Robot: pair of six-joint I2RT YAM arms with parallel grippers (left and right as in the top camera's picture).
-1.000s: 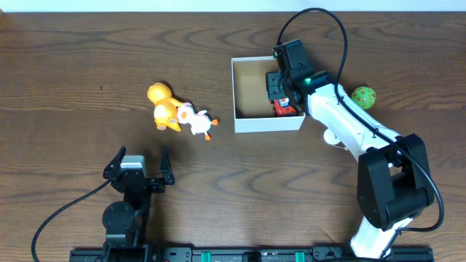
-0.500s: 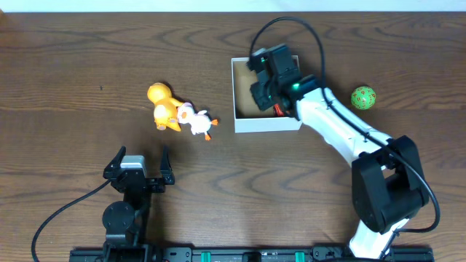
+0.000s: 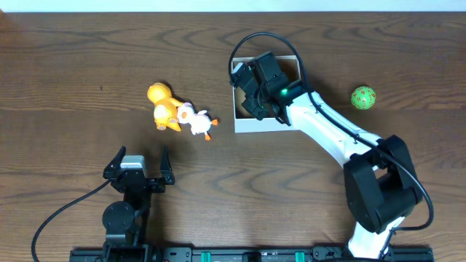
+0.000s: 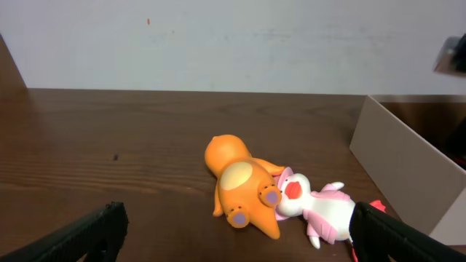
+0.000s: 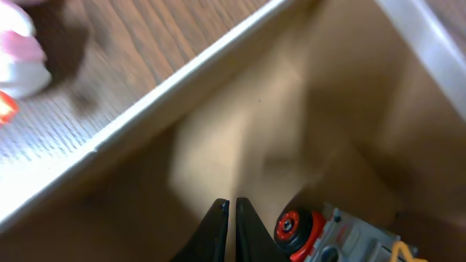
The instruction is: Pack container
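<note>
The container (image 3: 268,124) is a small square cardboard box with white walls and a brown inside (image 5: 240,138), right of centre. A red and grey toy vehicle (image 5: 338,233) lies inside it. My right gripper (image 5: 231,218) is shut and empty, over the box's left part beside the vehicle; from overhead its arm (image 3: 262,84) covers most of the box. An orange plush (image 3: 163,106) and a white and pink plush (image 3: 196,121) lie touching left of the box, also in the left wrist view (image 4: 240,182) (image 4: 320,211). My left gripper (image 4: 233,233) is open near the front edge, well short of the plushes.
A green ball (image 3: 363,97) lies on the table right of the box. The box's near wall (image 4: 408,175) shows at the right of the left wrist view. A pale wall stands behind the table.
My right gripper has moved left across the box, from over the toy vehicle at its right side to its left part. The left arm and the plushes have not moved.
</note>
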